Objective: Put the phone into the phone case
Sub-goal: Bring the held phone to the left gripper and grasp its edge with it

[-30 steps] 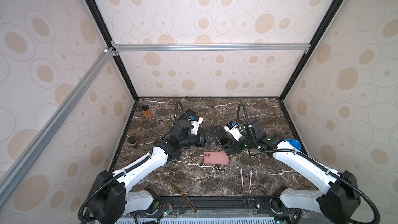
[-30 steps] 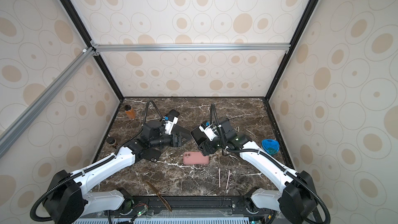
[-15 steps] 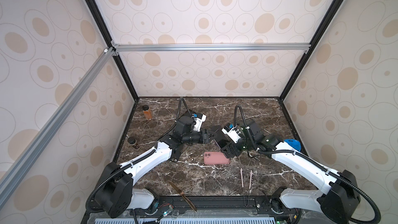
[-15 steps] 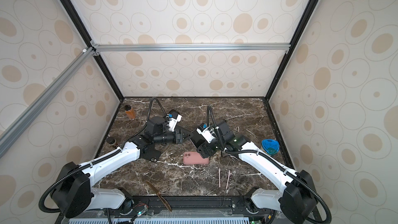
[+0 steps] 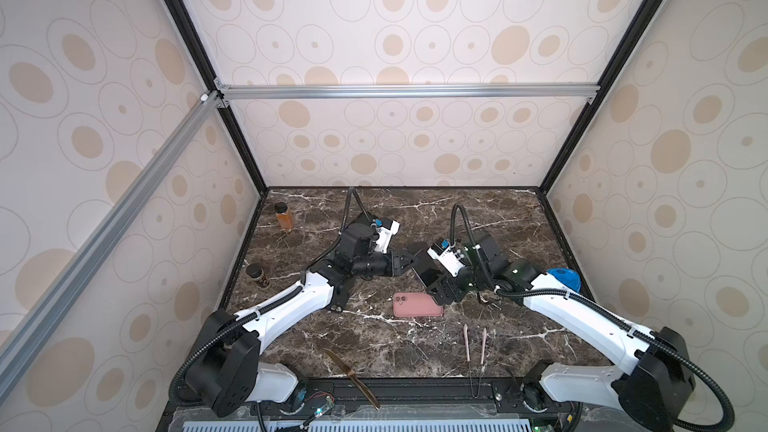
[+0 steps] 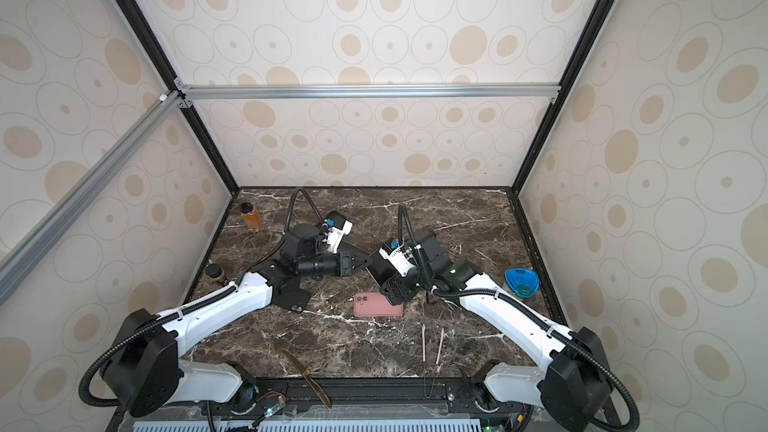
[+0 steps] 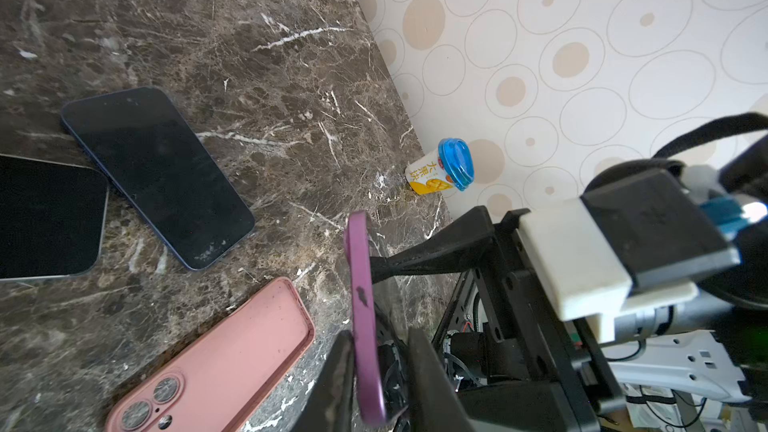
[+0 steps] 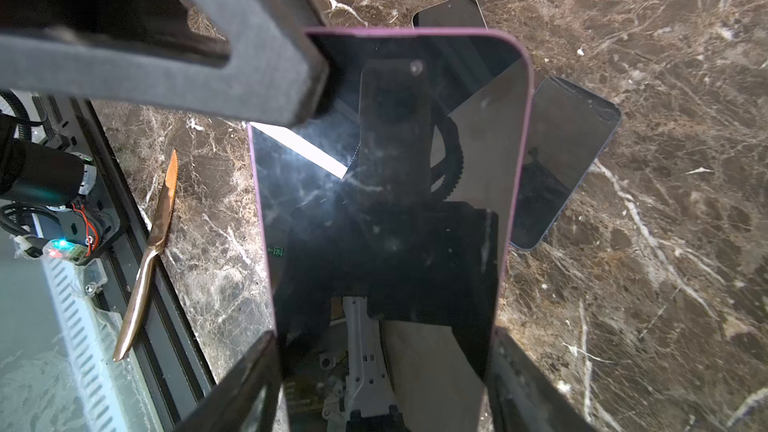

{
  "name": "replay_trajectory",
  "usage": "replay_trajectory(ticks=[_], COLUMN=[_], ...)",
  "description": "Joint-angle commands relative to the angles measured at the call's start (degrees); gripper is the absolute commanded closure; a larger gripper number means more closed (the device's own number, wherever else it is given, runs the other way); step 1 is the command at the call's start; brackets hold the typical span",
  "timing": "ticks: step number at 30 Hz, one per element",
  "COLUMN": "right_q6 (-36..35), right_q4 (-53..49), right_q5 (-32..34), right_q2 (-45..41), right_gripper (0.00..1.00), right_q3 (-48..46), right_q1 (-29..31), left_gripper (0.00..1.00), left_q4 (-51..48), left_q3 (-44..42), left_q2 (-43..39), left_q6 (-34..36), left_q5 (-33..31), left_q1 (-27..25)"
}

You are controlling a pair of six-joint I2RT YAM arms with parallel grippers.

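Note:
A phone (image 8: 386, 201) with a black screen and purple edge is held off the table by my right gripper (image 8: 382, 338), shut across its width. In both top views it hangs mid-table (image 5: 424, 270) (image 6: 380, 270) between the two grippers. My left gripper (image 7: 380, 367) has its narrowed jaws around the phone's free end (image 7: 361, 284); one finger touches it and a gap shows at the other. A pink phone case (image 5: 417, 305) (image 7: 232, 347) lies open side up on the marble, just in front of the right gripper (image 5: 436, 284).
Two other dark phones (image 7: 158, 176) (image 7: 45, 218) lie flat behind the held one. A blue-lidded cup (image 5: 565, 278) stands at the right wall. An orange bottle (image 5: 284, 216) and a dark jar (image 5: 257, 276) stand at the left. A knife (image 5: 353, 380) and tweezers (image 5: 476, 342) lie near the front edge.
My left gripper has swung right to the phone's free end and its jaws have narrowed around it. The right gripper still holds the phone, shifted slightly left.

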Motion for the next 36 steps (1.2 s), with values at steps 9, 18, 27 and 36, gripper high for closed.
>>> replay_trajectory(ticks=[9,18,27,36], right_q6=[-2.0,-1.5,0.7,2.8], right_q4=[1.7,1.4,-0.2,0.1], right_q5=[2.7,4.5,5.2,2.8], right_q2=[-0.4,-1.2,-3.8,-6.9], right_gripper=[0.91,0.54,0.19,0.12], right_q3=[1.8,1.3,0.0,-1.1], right_q1=[1.3,1.6,1.8,1.9], left_gripper=[0.91,1.0,1.0,1.0], left_q4=[4.1,5.1,6.3,8.9], left_q3=[0.8,1.1,0.7,-1.0], left_q2=[0.8,1.1,-0.1,-1.9], left_q6=[-2.0,-2.3,-0.9,0.7], left_q5=[2.9,3.5,2.9,3.2], left_q1=[0.4,0.6,1.4,2.3])
